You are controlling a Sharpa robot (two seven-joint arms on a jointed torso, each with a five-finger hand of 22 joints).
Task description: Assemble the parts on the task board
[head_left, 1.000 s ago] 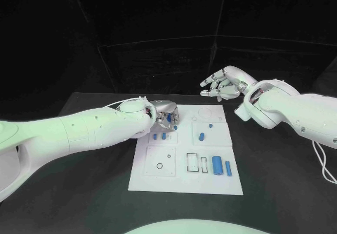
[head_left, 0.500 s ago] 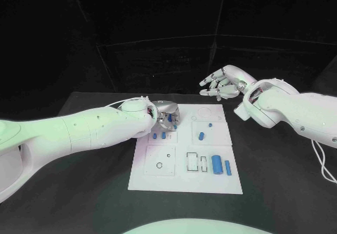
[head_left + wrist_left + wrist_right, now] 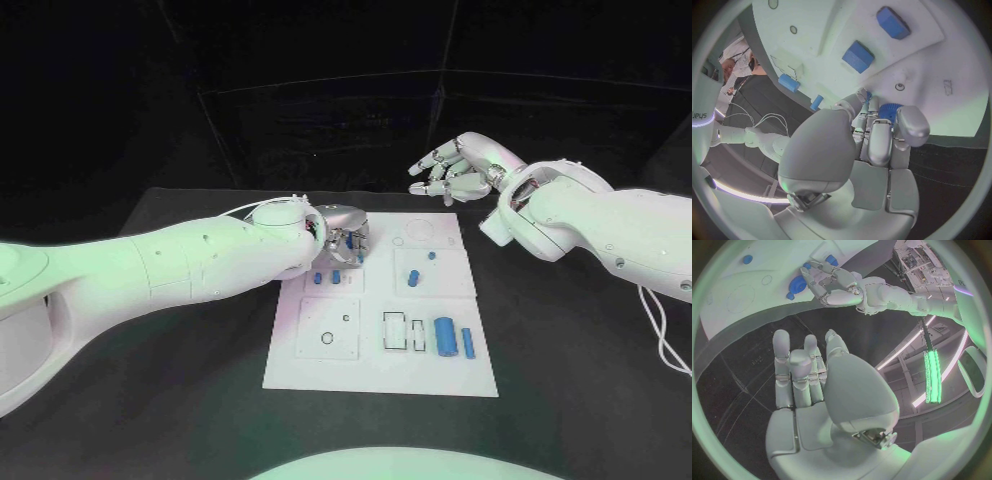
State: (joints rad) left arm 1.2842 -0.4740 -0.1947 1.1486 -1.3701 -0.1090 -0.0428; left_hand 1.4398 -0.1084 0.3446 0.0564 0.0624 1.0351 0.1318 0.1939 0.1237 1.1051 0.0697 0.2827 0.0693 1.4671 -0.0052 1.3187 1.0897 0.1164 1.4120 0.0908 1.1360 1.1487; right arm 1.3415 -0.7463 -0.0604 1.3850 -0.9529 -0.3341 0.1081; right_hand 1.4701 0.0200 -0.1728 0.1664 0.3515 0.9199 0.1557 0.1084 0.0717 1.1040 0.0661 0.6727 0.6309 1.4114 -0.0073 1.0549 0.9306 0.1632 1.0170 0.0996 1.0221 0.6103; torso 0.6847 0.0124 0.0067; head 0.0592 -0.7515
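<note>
White task board point(image 3: 382, 370) lying mid-desk point(image 3: 173, 400), left hand point(image 3: 340, 235) low over its far left corner with fingers pinching a small blue part point(image 3: 888, 111), more blue parts point(image 3: 447, 338) lying on the board, right hand point(image 3: 459, 170) raised beyond its far edge, fingers spread, holding nothing

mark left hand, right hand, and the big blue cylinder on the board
left hand point(image 3: 340, 233), head view, on its silver back.
right hand point(image 3: 459, 170), head view, on the palm below the fingers.
big blue cylinder point(image 3: 447, 337), head view, mid-length on its side.
</note>
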